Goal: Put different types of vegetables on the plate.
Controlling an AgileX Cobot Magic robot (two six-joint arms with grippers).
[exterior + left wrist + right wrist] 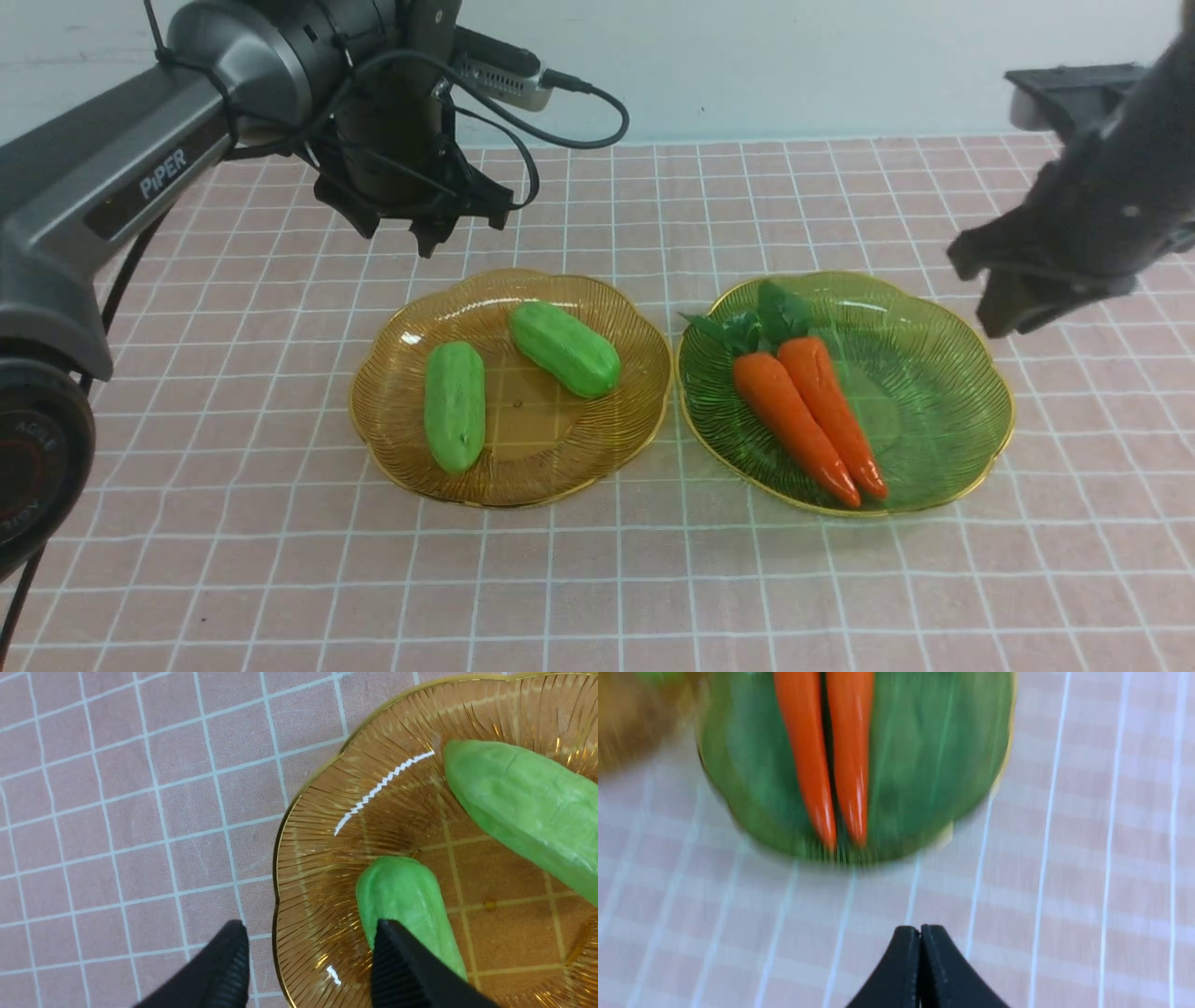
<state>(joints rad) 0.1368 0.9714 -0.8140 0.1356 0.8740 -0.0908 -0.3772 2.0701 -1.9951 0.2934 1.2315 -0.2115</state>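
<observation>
Two bumpy light-green cucumbers [455, 405] [564, 348] lie on an amber glass plate [392, 448]. Two orange carrots [792, 425] [834, 413] with green leafy tops lie side by side on a green glass plate [952, 392]. My left gripper [425, 229] hovers open and empty above the far left edge of the amber plate; in the left wrist view its fingers [219, 970] straddle the plate rim [280, 858], one finger over a cucumber [402, 900]. My right gripper [1004, 313] hovers shut and empty to the right of the green plate; the right wrist view is blurred and shows the carrots [805, 751].
A pink checked cloth [597, 579] covers the table. The dark shape at the far right back edge is my right gripper and arm. The wall runs along the far side.
</observation>
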